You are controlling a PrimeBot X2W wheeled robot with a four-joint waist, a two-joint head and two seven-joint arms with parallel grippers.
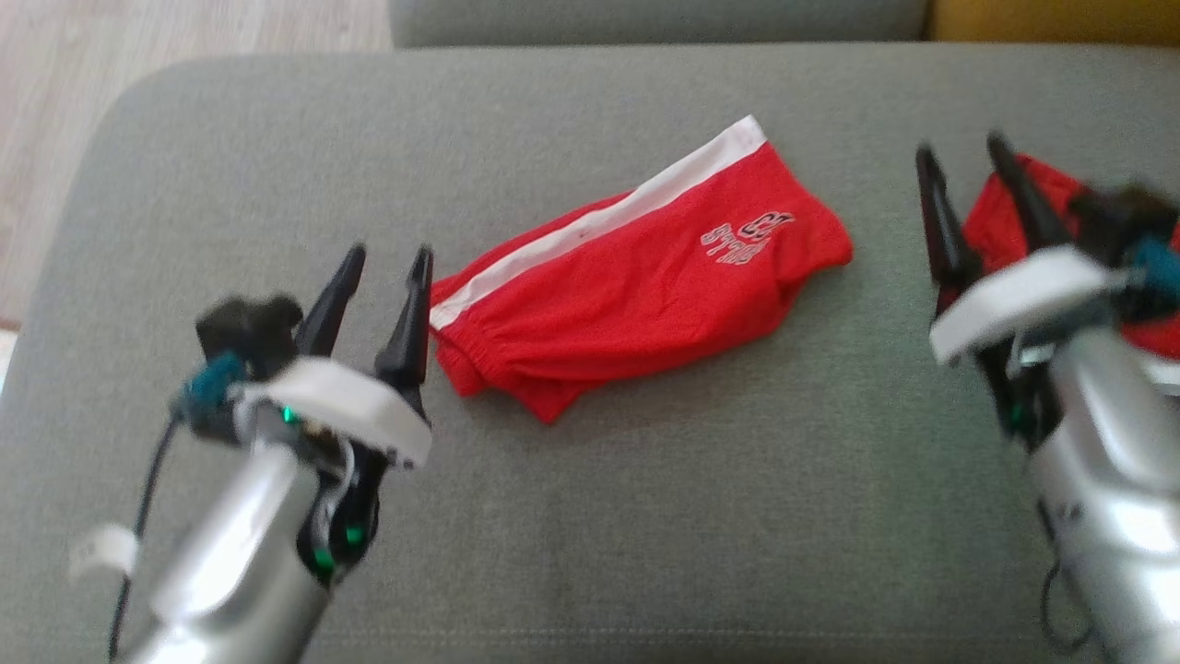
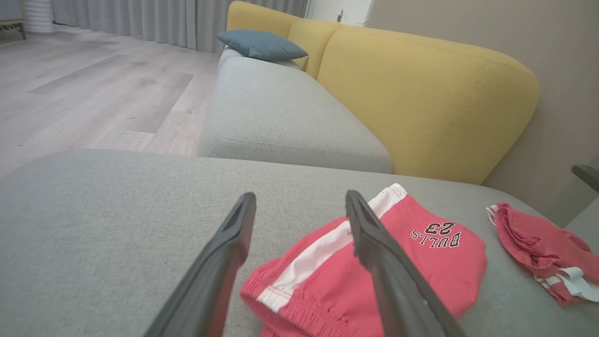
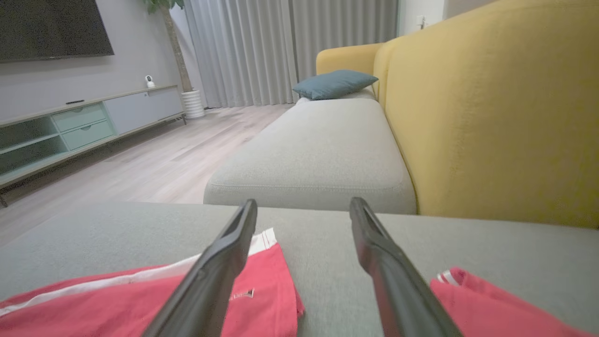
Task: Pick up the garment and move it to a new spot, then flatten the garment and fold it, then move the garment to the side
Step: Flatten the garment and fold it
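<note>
The garment (image 1: 645, 277), red shorts with a white side stripe and a printed logo, lies folded in the middle of the grey cushion (image 1: 645, 507). My left gripper (image 1: 389, 254) hovers open just left of its waistband end, nothing between the fingers. In the left wrist view the garment (image 2: 444, 262) lies under and past the open left gripper (image 2: 300, 196). My right gripper (image 1: 961, 148) stands open to the garment's right, holding nothing. In the right wrist view the right gripper (image 3: 304, 202) frames bare cushion, with the garment (image 3: 93, 304) at the lower left.
A second red piece of clothing (image 1: 1056, 184) lies crumpled at the cushion's right, partly behind my right gripper, also seen as a red heap (image 2: 529, 243). A yellow backrest (image 2: 421, 93) and a blue pillow (image 2: 262, 44) stand beyond. Wooden floor (image 1: 55, 92) lies past the cushion's left edge.
</note>
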